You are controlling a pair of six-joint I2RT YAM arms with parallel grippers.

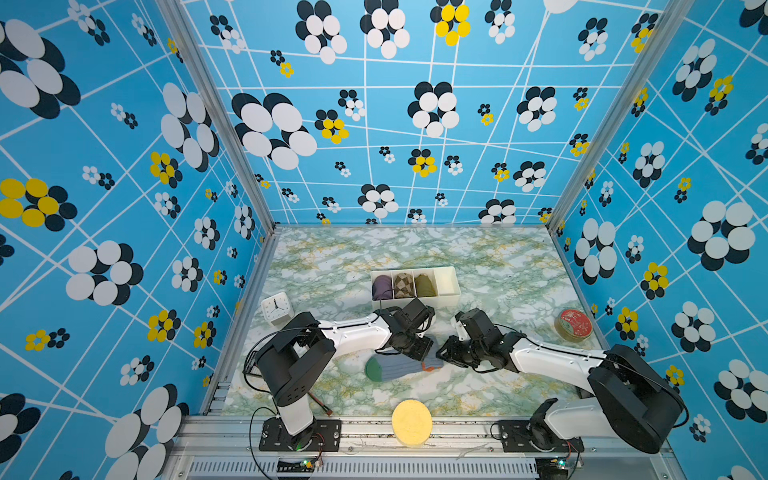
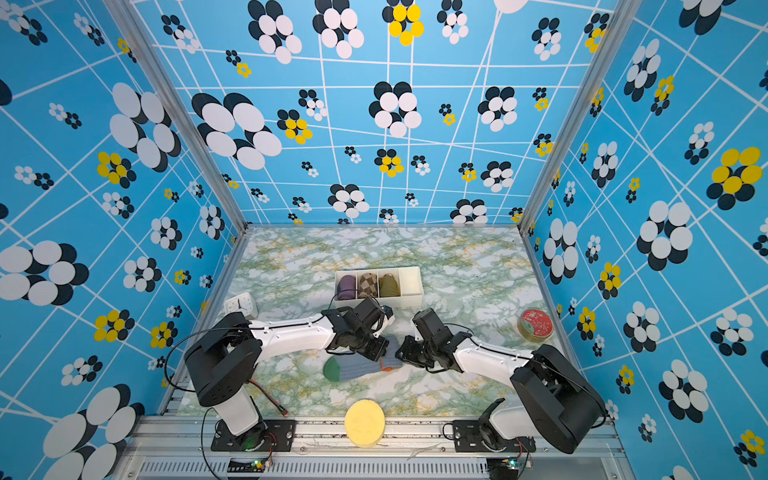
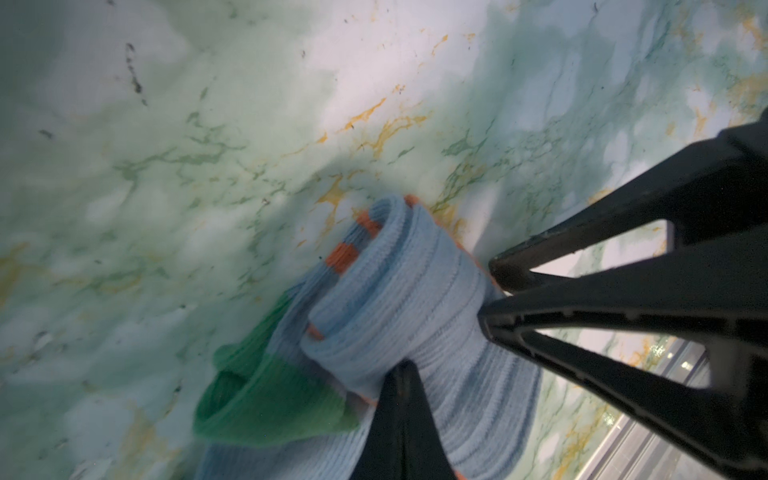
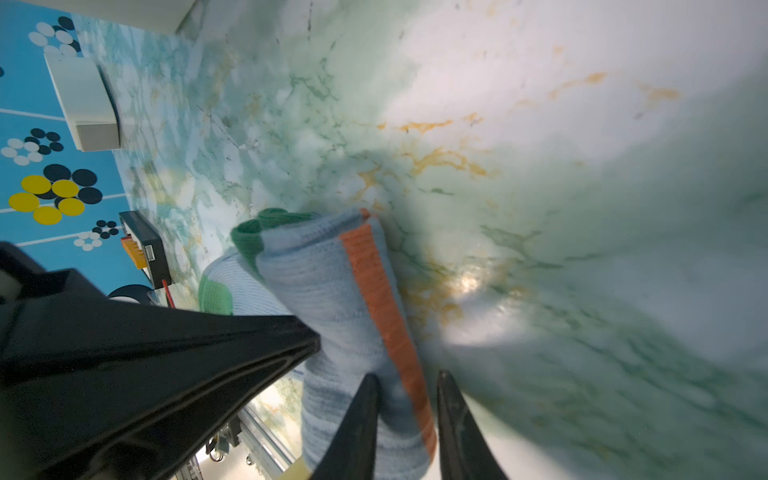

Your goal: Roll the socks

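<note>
Socks lie crosswise, green toe pointing left, cuff end seemingly rolled.

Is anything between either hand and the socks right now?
Nothing visible: the left hand pinches the rolled part of the socks, and the right hand grips them by the orange cuff.

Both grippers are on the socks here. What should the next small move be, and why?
Probably turn the roll once more toward the green toe. The left gripper and right gripper both pinch a roll formed only at the cuff end of the socks. The foot and toe lie flat and unrolled on the table.
</note>
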